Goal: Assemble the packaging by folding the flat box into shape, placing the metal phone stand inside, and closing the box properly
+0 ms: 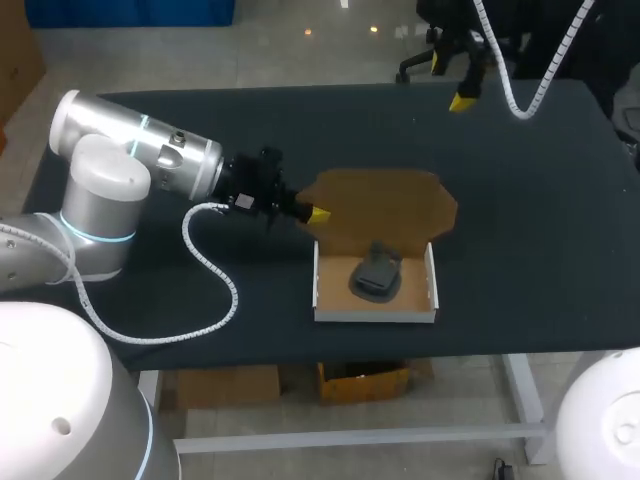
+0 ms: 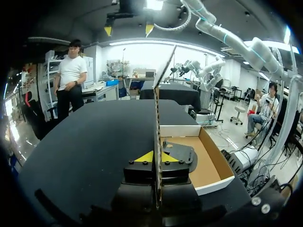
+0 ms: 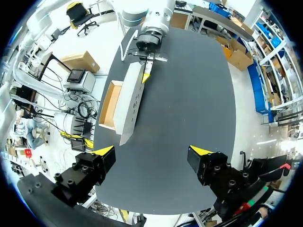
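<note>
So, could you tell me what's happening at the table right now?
The left hand grips the edge of the lid, which stands open. The box is already folded, with the phone stand lying inside. The right hand hangs open above the table, holding nothing.

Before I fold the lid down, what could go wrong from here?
1. The left jaws pinch only one side edge of the lid, so the cardboard could twist or slip out as it swings.
2. Nothing holds the box down: the right jaws are open and well away, so the box, with the stand in it, may slide or tip.
</note>
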You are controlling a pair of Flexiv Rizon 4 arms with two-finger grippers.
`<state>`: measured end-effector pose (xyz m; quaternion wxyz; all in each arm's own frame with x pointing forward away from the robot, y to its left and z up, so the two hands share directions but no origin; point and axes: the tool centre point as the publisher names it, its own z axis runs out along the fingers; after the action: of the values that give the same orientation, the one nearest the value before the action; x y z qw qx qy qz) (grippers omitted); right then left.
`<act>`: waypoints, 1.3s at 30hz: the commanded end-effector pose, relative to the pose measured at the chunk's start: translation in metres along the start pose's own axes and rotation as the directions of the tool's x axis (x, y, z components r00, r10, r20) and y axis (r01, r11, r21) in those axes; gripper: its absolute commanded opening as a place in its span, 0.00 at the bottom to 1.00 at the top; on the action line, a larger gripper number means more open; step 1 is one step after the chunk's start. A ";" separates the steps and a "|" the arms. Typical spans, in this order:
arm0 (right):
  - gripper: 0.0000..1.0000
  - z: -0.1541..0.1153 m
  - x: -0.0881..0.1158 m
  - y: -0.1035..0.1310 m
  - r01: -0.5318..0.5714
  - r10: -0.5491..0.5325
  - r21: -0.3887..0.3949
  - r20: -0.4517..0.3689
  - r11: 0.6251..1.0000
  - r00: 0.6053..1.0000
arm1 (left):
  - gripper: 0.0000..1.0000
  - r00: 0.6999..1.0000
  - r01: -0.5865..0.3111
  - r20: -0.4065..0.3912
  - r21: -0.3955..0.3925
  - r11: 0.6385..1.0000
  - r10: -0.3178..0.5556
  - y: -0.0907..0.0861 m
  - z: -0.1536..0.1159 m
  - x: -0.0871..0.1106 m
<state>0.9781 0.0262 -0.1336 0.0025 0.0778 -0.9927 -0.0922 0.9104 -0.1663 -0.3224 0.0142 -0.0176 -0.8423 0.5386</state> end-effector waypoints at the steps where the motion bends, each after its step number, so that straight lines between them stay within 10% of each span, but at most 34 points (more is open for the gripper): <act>1: 1.00 -0.002 0.001 0.001 0.002 -0.002 0.003 0.000 1.000 1.000 | 0.00 1.000 -0.008 0.013 0.005 1.000 0.008 0.000 0.000 0.003; 39: 1.00 0.002 0.001 0.018 -0.035 0.035 0.010 0.028 0.999 0.999 | 0.00 0.990 -0.081 0.117 0.018 0.997 0.079 -0.001 -0.006 0.008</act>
<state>0.9765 0.0443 -0.1318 -0.0080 0.0594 -0.9944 -0.0876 0.9066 -0.1624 -0.3200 -0.0522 -0.0214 -0.8349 0.5476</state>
